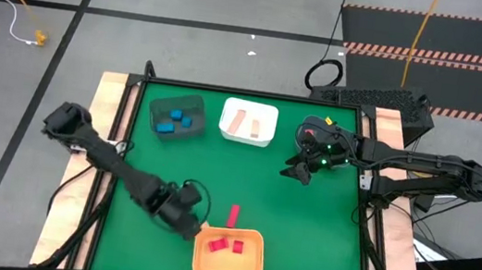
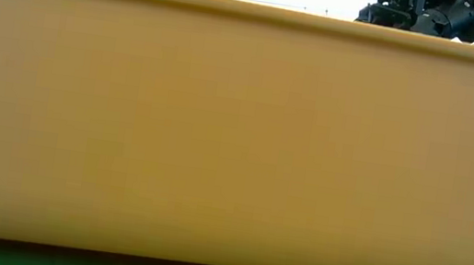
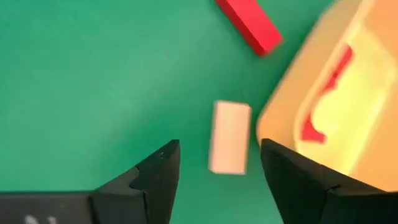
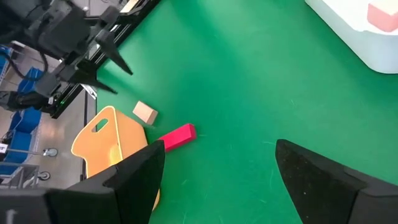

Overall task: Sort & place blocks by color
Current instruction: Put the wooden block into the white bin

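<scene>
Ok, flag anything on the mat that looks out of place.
Two blocks lie loose on the green mat beside the orange bin: a tan block, below the open left gripper, and a red bar. The other blocks are binned.

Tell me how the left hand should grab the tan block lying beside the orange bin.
Grip the pale tan wooden block across its two long sides at mid-length, coming straight down. It lies flat on the green mat, apart from the orange plastic bin, and the open left hand is still above it. The bin-side finger has little room, so close slowly.
</scene>
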Tool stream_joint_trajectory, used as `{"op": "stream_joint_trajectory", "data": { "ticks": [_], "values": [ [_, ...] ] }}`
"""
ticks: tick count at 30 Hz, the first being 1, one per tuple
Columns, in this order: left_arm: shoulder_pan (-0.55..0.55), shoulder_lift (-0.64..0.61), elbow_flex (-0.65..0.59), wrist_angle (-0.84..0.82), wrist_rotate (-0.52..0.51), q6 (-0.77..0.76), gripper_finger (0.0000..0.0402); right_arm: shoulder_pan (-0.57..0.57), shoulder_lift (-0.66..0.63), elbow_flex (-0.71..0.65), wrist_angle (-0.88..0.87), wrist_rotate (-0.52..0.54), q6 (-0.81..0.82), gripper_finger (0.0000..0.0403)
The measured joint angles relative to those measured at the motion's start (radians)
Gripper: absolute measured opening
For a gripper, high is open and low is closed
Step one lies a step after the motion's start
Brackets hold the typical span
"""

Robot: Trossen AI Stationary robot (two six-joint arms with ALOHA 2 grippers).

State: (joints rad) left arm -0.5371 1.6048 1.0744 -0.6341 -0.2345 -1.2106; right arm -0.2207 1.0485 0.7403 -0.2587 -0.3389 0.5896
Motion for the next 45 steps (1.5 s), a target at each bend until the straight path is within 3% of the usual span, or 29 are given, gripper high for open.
{"op": "stream_joint_trajectory", "data": {
  "ticks": [6,13,25,36,41,45],
  "values": [
    [-0.115,0.029,-0.01,0.01,-0.087,-0.03,0.0268,0.0,0.0,0.0,0.001,0.0,0.0,0.0295],
    [-0.18,0.106,-0.014,-0.009,-0.166,-0.021,0.0265,0.0,0.0,0.0,0.001,0.0,0.0,0.0295],
    [-0.181,0.218,-0.012,0.164,-0.245,0.005,0.0263,0.0,0.0,0.0,0.001,0.0,0.0,0.0295],
    [-0.158,0.296,-0.012,0.204,-0.275,0.03,0.0266,0.0,0.0,0.0,0.001,0.0,0.0,0.0295],
    [-0.157,0.297,-0.01,0.174,-0.261,0.028,0.0232,0.0,0.0,0.0,0.001,0.0,0.0,0.0295],
    [-0.151,0.297,-0.01,0.159,-0.252,0.03,0.0168,0.0,0.0,0.0,0.001,0.0,0.0,0.0295]
  ]
}}
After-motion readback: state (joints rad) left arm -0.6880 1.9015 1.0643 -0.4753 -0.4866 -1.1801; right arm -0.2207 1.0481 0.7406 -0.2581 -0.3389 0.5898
